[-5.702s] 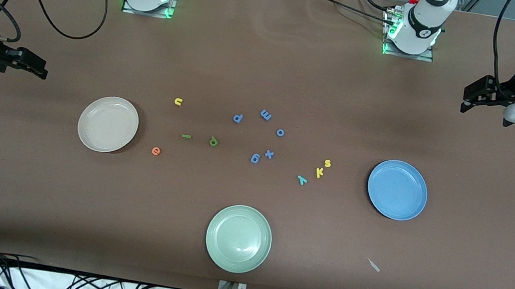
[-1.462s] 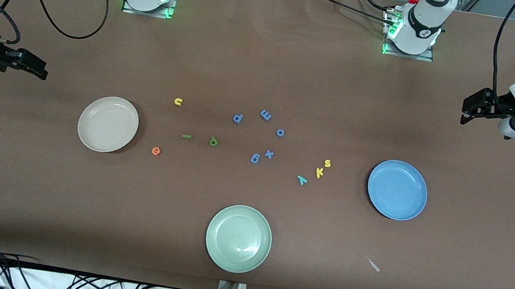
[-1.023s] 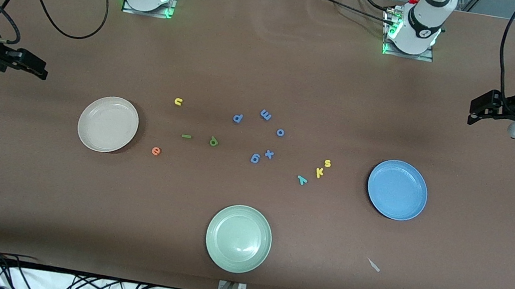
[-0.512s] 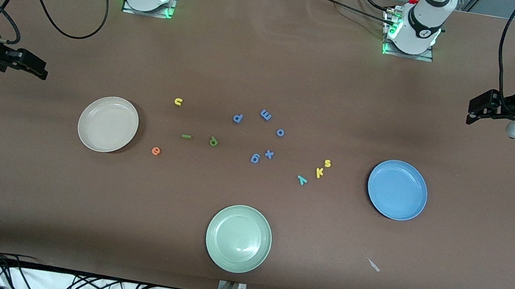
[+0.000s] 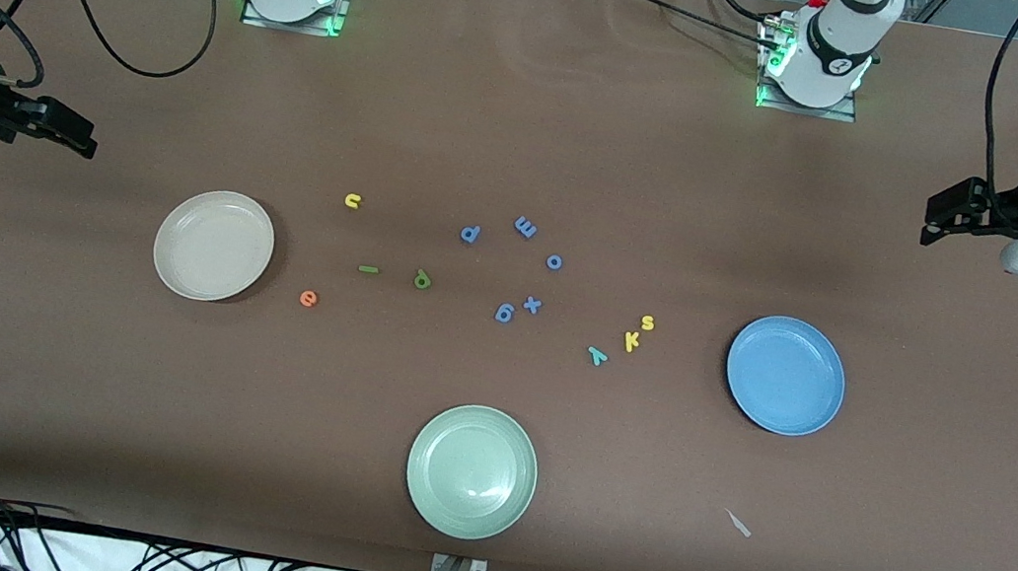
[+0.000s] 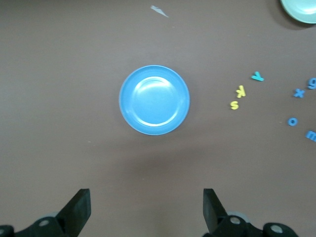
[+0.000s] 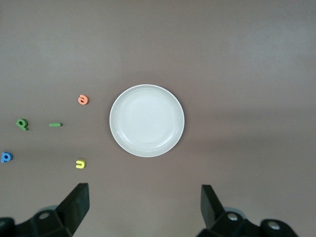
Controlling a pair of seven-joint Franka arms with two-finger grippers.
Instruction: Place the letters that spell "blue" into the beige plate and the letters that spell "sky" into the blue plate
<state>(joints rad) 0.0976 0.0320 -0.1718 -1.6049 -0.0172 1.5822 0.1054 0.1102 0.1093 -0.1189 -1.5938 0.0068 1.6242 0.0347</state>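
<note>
**Letters loose on the table, both plates bare**

4 small foam letters lie beside the beige plate (image 5: 214, 245): orange "e" (image 5: 308, 298), green "l" (image 5: 369, 269), olive "b" (image 5: 422, 280), yellow "u" (image 5: 353, 200). Toward the blue plate (image 5: 785, 375) sit teal "y" (image 5: 597, 356), yellow "k" (image 5: 632, 341) and what looks like yellow "s" (image 5: 648, 322). The right gripper (image 5: 76, 142) and left gripper (image 5: 940, 212) hang high over the table's ends, fingers spread wide, holding nothing.

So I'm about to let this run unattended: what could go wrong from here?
The yellow "k" and yellow "s" lie close together, so open fingers reaching for one may nudge the other. The blue-purple letters lie between both word groups and could be picked by mistake. The thin green bar "l" lies flat, likely slipping from the fingers.
</note>
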